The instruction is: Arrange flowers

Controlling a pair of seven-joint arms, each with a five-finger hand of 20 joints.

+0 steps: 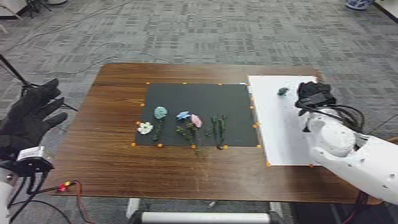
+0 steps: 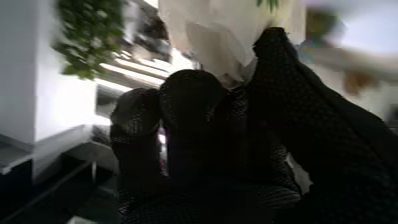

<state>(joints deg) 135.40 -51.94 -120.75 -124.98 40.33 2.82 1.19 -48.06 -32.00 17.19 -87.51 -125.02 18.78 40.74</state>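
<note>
We judge the arranging to be at an early stage: the flowers lie loose in a row on the black mat (image 1: 194, 94), towards its near side, with no finished display made of them. On the white sheet (image 1: 287, 147) to the right there is one small dark green piece (image 1: 282, 91), perhaps the first set out, though we cannot tell for sure; the rest, as we read it, is left to do. From left to right we see the white flower (image 1: 145, 128), the pale teal flower (image 1: 160, 112), the blue flower (image 1: 183, 115), the pink flower (image 1: 196, 120) and some green stems (image 1: 219, 131). The teal, blue and pink heads point away from the robot, their stems running back towards the near edge of the wooden worktop (image 1: 178, 172), so their long axes run roughly near to far, the blue one's slanting a little. We cannot make out how the white one's stem lies. The left robot hand (image 1: 31, 112) is open, off beside the worktop. The right robot hand (image 1: 314, 95) is at the sheet's far right, near the green piece; something pale (image 2: 209, 35) shows beyond its glove in the right wrist view, and we cannot tell whether it grips anything.
</note>
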